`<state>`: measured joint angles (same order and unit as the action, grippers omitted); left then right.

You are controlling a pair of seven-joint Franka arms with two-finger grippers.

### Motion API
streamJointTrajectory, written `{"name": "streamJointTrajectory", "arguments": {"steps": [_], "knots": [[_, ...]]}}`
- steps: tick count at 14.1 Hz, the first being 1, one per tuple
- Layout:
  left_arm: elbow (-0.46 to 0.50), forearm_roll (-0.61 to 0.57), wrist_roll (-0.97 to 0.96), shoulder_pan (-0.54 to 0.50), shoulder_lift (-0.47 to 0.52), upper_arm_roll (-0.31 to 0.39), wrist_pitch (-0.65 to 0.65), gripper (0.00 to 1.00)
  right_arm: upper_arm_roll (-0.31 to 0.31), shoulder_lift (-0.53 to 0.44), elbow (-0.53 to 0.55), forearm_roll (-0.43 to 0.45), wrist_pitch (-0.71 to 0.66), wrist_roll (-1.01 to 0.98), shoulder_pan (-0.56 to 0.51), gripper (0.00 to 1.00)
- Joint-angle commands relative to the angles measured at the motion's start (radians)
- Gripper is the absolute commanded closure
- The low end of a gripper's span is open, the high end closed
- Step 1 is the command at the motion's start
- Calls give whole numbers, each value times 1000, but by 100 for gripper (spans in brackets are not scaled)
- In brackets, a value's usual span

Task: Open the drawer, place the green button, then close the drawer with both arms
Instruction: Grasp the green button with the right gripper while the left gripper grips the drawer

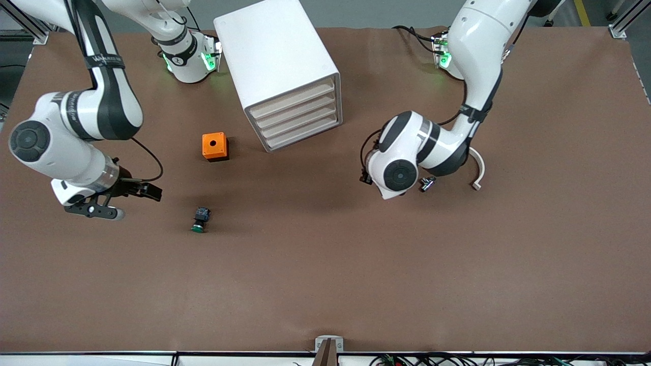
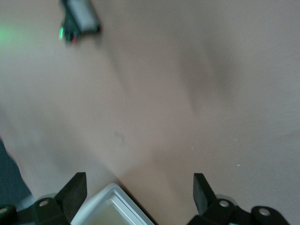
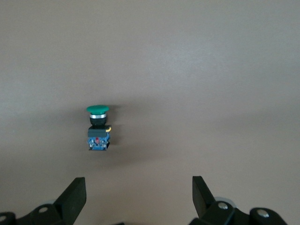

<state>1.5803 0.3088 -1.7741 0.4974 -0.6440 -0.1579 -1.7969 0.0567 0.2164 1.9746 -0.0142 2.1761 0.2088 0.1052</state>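
Note:
The white cabinet (image 1: 277, 56) stands near the robots' bases with several cream-fronted drawers (image 1: 297, 119) alike, all shut. The button (image 1: 200, 219) lies on its side on the brown table, nearer the front camera than the cabinet, green cap toward that camera. My right gripper (image 1: 133, 203) hangs open beside it, toward the right arm's end. The right wrist view shows the button (image 3: 98, 129) ahead of the open, empty right gripper (image 3: 139, 190). My left gripper (image 2: 139, 190) is open and empty, with a white cabinet corner (image 2: 112, 206) between its fingers. The left wrist (image 1: 399, 175) hides it from the front.
An orange cube (image 1: 215, 146) with a round hole sits between the button and the cabinet. A small black part with a white face (image 2: 80, 16) lies on the table in the left wrist view.

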Motion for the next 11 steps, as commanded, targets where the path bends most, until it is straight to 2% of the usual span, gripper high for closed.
{"name": "streamJointTrajectory", "arguments": {"steps": [1,4,8,9,10,11], "knots": [[-60,81,-172,55,-68,6,10,0,3,12,62,-4,101,55,40,0],[-60,223,-299,101,-114,6,11,0,3,79,79,-4,209,124,82,0],[-60,439,-451,102,-172,6,11,0,3,162,92,-4,339,202,143,0],[-62,458,-479,102,-184,6,19,0,3,178,92,-4,350,205,145,0],[-60,467,-496,104,-186,6,21,5,3,191,92,-4,366,205,148,0],[-60,473,-522,112,-187,6,31,18,3,202,93,-4,376,205,148,0]]}}
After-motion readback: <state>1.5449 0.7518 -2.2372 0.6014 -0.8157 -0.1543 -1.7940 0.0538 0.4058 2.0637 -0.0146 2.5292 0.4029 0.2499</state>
